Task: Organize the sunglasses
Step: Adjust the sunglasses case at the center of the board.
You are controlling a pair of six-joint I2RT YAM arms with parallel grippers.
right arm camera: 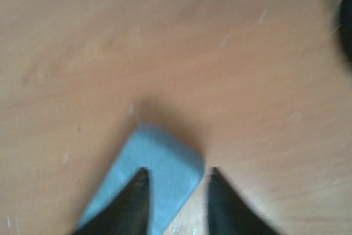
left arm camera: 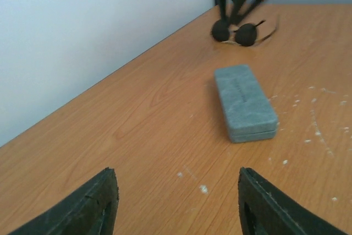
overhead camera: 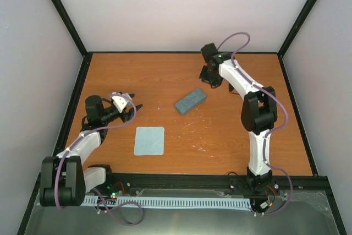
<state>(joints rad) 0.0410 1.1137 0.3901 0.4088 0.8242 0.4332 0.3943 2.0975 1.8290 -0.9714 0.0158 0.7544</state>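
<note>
We're at the pickup: thin black wire-frame sunglasses [left arm camera: 246, 34] lie on the wooden table [overhead camera: 247, 136] just beside the right fingers [right arm camera: 177, 171], part open, empty. The left fingers [left arm camera: 177, 173] gape wide, empty, facing the closed oblong grey-blue case [left arm camera: 245, 103]. Next, we judge: bring the left fingers to the case.

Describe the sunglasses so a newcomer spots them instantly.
Look to the far half of the orange table, where the right gripper reaches down. The sunglasses lie on the wood right by it, beyond the grey-blue case. They are the only thin black wire thing with two dark round lenses; the case is a closed block, the cloth a flat square.
</note>
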